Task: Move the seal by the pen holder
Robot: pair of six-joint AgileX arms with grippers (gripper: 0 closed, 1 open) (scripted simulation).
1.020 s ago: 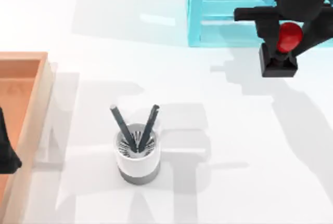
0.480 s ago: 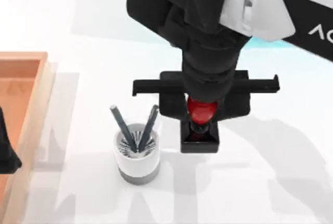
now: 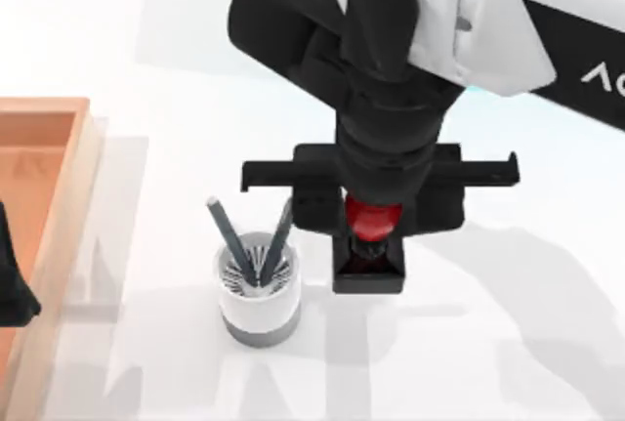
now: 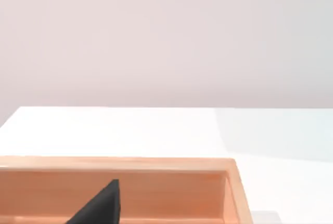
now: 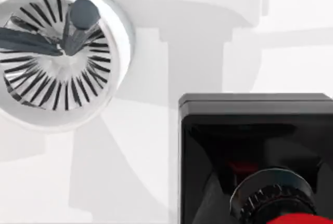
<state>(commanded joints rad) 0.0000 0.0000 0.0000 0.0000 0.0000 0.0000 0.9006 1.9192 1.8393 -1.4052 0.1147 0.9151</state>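
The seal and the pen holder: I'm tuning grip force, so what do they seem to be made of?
The seal: its black square base looks like matte hard plastic or rubber, its red knob glossy, perhaps lacquered plastic, judging by the highlights. The right gripper holds it by that knob. The pen holder: smooth white rigid plastic by its look, with a dark grey bottom band and a moulded slotted grille inside. Both materials are guesses from a render.

White table (image 3: 146, 50), pen holder (image 3: 257, 299) standing, wooden tray (image 3: 59, 196) at left edge
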